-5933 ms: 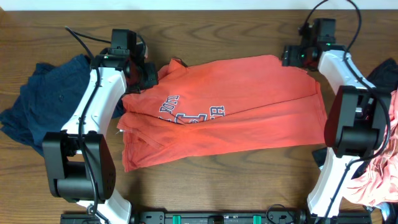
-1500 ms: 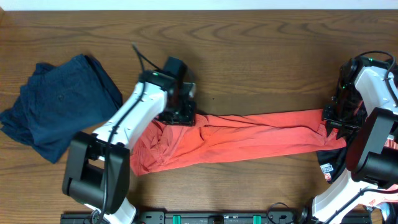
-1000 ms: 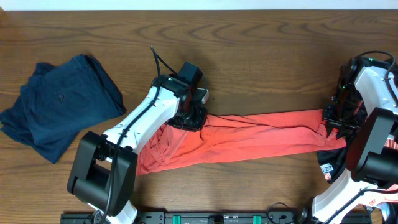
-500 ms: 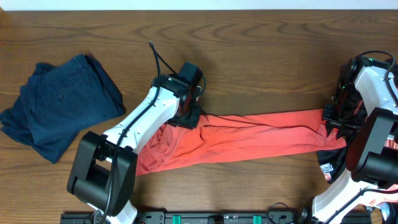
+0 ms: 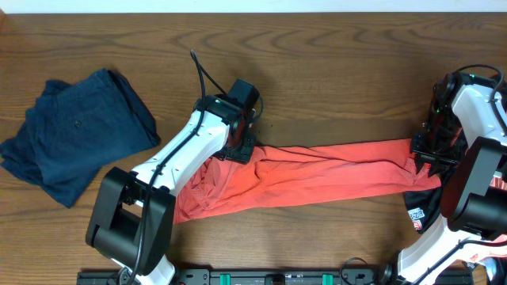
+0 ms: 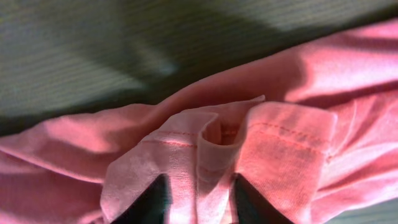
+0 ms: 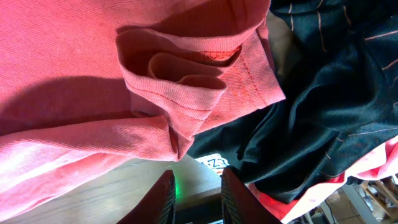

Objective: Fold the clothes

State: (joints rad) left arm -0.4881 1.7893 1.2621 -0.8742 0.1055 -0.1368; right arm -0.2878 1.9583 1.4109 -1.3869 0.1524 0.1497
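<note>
Orange shirt [image 5: 325, 170] is seen stretched as a bunched band, left to right, across the near half of the table [image 5: 333, 71]. Its left end has a folded hem between the closing fingers [image 6: 152, 200] of the left gripper [image 5: 242, 149]. Its right end lies loose by the right gripper [image 5: 420, 150], fingers [image 7: 163, 194] part open and empty, just beside a dark striped garment [image 7: 323, 93]. A navy garment [image 5: 75, 134] lies crumpled at left, well apart.

You see the shirt [image 5: 333, 170] laid out as a narrow band between the left gripper [image 5: 240, 150] and right gripper [image 5: 418, 152], navy clothes [image 5: 75, 134] lying well apart.
</note>
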